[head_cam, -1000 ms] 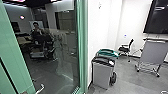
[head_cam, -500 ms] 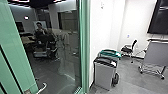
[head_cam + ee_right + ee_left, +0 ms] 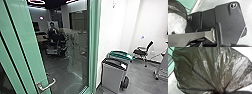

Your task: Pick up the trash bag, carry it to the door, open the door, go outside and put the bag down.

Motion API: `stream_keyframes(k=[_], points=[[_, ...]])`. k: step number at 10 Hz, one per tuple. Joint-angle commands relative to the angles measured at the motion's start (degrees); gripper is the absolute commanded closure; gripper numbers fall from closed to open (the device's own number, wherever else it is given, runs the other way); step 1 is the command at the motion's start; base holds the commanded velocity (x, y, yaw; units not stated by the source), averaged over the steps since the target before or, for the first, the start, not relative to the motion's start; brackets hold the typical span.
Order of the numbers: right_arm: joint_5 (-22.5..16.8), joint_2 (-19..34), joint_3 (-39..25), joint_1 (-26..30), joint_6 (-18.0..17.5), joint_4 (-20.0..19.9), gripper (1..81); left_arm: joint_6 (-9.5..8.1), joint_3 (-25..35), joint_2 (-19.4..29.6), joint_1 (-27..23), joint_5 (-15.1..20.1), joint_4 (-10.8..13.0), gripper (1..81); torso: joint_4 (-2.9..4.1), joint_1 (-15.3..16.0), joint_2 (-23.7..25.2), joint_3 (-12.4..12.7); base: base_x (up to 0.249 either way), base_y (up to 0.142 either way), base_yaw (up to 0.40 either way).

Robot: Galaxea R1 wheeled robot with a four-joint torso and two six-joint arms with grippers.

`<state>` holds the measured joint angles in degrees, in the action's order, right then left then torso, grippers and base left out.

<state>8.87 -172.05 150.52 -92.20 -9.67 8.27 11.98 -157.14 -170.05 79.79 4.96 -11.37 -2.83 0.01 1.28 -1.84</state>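
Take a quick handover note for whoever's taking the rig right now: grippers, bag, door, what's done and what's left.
Left gripper: seems to have the trash bag, whose folds draw together there.
Right gripper: can't tell its state.
Door: lever handle on the green frame, ahead to the left, nothing on it. Can't tell if latched.
Person shows in the glass.
Done: bag apparently picked up, brought near the door.
Left: getting outside, putting the bag down.

Bright white wall (image 3: 116, 32), dim room behind glass (image 3: 77, 58), pinkish-white ceiling lights (image 3: 37, 2) glowing overhead, faint reflections across the pane, silvery glints on the trash bag (image 3: 201, 70), floor (image 3: 206, 5) washed pale in the right wrist view
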Motion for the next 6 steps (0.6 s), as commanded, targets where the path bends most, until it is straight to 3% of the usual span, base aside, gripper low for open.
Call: stream_keyframes(k=[1, 6], points=[[-2.4, -0.3, -0.5, 2.0, 0.1, 0.8, 1.0, 0.67, 0.8, 1.0, -3.6, 2.9, 0.7, 81.1, 0.0, 0.0, 0.0, 0.0, 0.0, 0.0, 0.28], [-1.9, 0.0, -1.2, 1.6, 0.3, 1.1, 1.0, 0.67, 5.5, 3.7, -3.2, 1.6, 1.6, 81.1, 0.0, 0.0, 0.0, 0.0, 0.0, 0.0, 0.28]])
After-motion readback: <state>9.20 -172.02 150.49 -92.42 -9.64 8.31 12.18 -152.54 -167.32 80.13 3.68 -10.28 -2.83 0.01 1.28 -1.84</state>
